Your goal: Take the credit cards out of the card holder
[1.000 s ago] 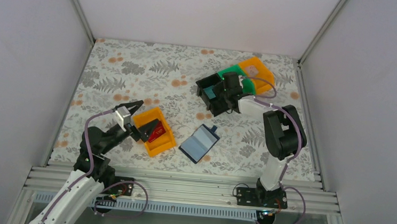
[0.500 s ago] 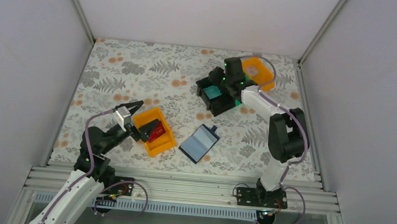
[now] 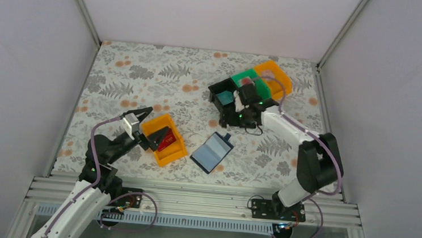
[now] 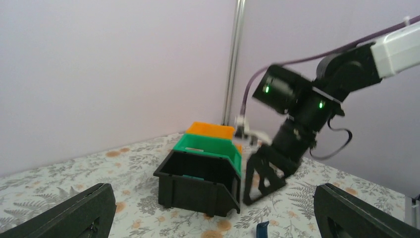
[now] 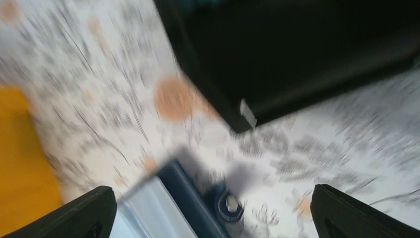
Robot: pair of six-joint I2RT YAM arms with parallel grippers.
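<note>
The card holder (image 3: 212, 151) lies open on the floral table, pale blue sleeves up; its snap tab (image 5: 229, 203) shows blurred in the right wrist view. A red credit card (image 3: 166, 142) leans in the near orange bin (image 3: 173, 153). A teal credit card (image 3: 225, 97) lies in the black bin (image 3: 218, 90). My right gripper (image 3: 237, 120) hangs open and empty between the black bin and the card holder. My left gripper (image 3: 150, 124) is open and empty just left of the near orange bin. The right gripper (image 4: 262, 173) also shows in the left wrist view, beside the black bin (image 4: 198, 183).
A green bin (image 3: 254, 84) and a second orange bin (image 3: 277, 76) stand in a row behind the black one. The near orange bin (image 5: 20, 163) is at the left edge of the right wrist view. White walls close in the table on three sides.
My right gripper opened, left the teal card in the black bin, and swung from over the bins toward the card holder. The left arm stayed still.
</note>
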